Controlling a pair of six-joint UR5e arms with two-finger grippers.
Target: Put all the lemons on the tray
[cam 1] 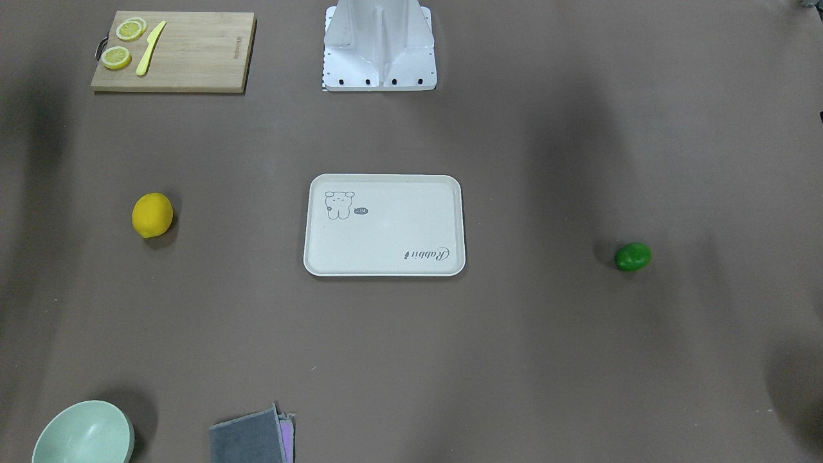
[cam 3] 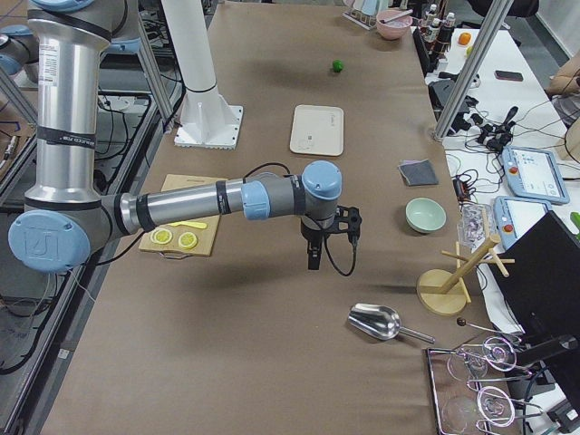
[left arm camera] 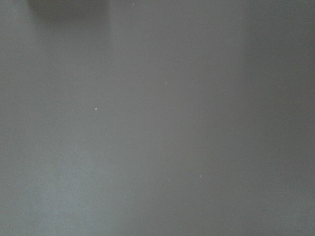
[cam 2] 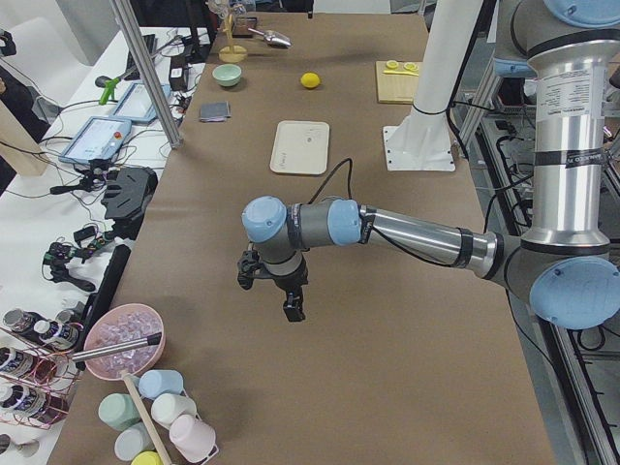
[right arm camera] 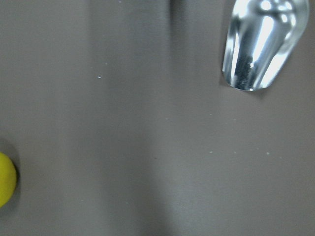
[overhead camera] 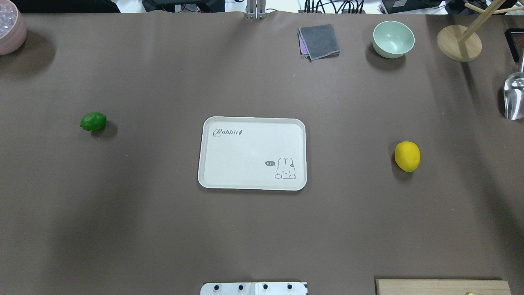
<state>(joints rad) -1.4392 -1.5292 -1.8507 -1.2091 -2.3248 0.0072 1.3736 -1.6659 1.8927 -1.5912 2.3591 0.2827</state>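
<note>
The yellow lemon (overhead camera: 407, 156) lies on the brown table to the right of the cream tray (overhead camera: 252, 153). The green lemon (overhead camera: 93, 121) lies to the tray's left. Both are apart from the tray, which holds nothing. The yellow lemon's edge shows at the left of the right wrist view (right arm camera: 5, 179). My left gripper (cam 2: 268, 295) hangs above bare table in the exterior left view, and I cannot tell whether it is open. My right gripper (cam 3: 314, 258) hangs above the table in the exterior right view, near the scoop's end of the table, and I cannot tell its state either.
A bamboo cutting board (cam 1: 173, 51) with lemon slices and a yellow knife sits by the robot base (cam 1: 379, 48). A green bowl (overhead camera: 393, 39), folded cloth (overhead camera: 319, 41), wooden stand (overhead camera: 458, 43), metal scoop (overhead camera: 513, 96) and pink bowl (overhead camera: 10, 26) line the far edge.
</note>
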